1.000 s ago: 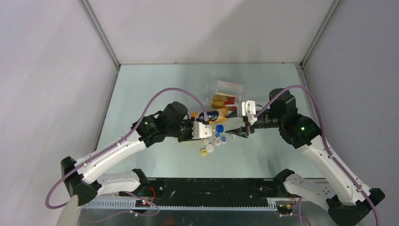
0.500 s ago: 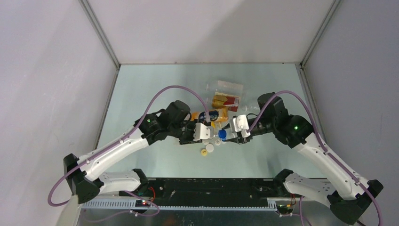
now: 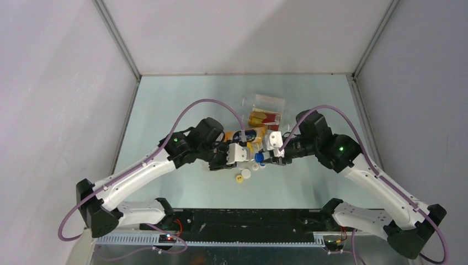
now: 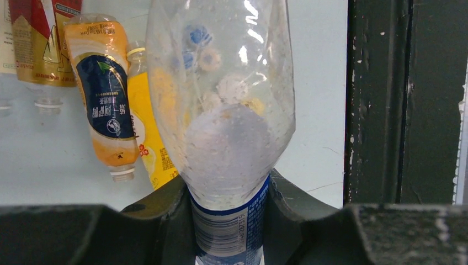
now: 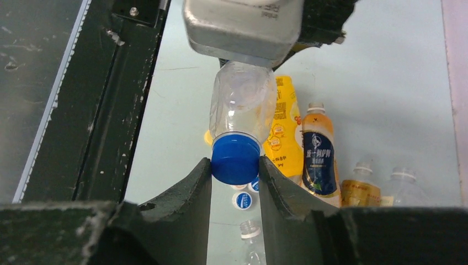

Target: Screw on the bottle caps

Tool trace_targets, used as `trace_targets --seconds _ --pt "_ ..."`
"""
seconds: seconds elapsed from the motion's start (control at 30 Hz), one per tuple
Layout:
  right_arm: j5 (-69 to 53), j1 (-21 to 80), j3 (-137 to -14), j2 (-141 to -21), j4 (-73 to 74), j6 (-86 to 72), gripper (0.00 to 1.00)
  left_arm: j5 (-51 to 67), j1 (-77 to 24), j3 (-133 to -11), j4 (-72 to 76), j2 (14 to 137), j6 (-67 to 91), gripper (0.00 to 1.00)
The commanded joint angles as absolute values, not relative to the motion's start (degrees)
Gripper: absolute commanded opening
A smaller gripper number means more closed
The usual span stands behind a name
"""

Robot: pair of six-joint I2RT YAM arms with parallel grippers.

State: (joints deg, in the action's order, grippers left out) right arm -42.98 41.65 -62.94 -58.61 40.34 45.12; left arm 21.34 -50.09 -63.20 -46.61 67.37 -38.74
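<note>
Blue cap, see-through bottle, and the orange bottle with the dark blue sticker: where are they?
blue cap (image 5: 235, 159): right wrist view, middle of its side.
clear bottle (image 4: 221, 99): left wrist view, its wide body.
orange bottle (image 4: 104, 96): left wrist view, its dark-blue label.

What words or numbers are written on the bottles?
No text reads clearly.
Orange bottle: Chinese characters on its dark-blue label, too blurred.
Clear bottle in the left end effector: barcode digits, too small.
Gold-and-red bottle: lettering cut off, unreadable.
Yellow bottle: small print, blurred.
</note>
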Motion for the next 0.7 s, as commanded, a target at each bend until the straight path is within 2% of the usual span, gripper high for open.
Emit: trace_targets --seconds 0.0,0.2,0.33,0.47,0.57,0.6,0.63,0.67 --pt "-37.79 42.56 -61.56 -60.16 31.12 24.50 0.00 21.68 -50.33 -64.60 -35.54 65.30 -34.88 0.06" --pt "-26.58 41.32 -61.49 -62.21 22.93 -7.96 0.00 3.31 -55.48 -58.49 -25.68 59.81 -36.42 0.07" --pt "-25.04 37.53 -63.38 -65.14 24.22 -29.14 0.00 -12.05 -61.12 -53.63 -18.04 56.94 -40.62 0.07" --pt "-24.33 34.67 -64.78 -66.42 26.43 -37.97 0.00 -23.41 -65.26 -48.76 -10.52 55.73 -44.76 0.07" --pt "-23.47 33.91 -65.54 -64.89 25.37 -33.56 0.00 -24.82 -65.45 -47.13 -9.83 55.85 -44.38 0.06" --pt "-23.43 33.74 -65.67 -64.26 24.81 -32.03 0.01 -24.59 -65.29 -46.92 -10.10 56.06 -43.86 0.05" --pt "-23.28 33.51 -65.66 -62.96 23.80 -28.88 0.15 -23.48 -64.62 -46.93 -10.98 56.11 -42.38 0.05" --pt "-23.24 33.36 -65.66 -62.24 23.33 -26.97 0.23 -22.60 -64.08 -46.84 -11.34 56.11 -41.36 0.05"
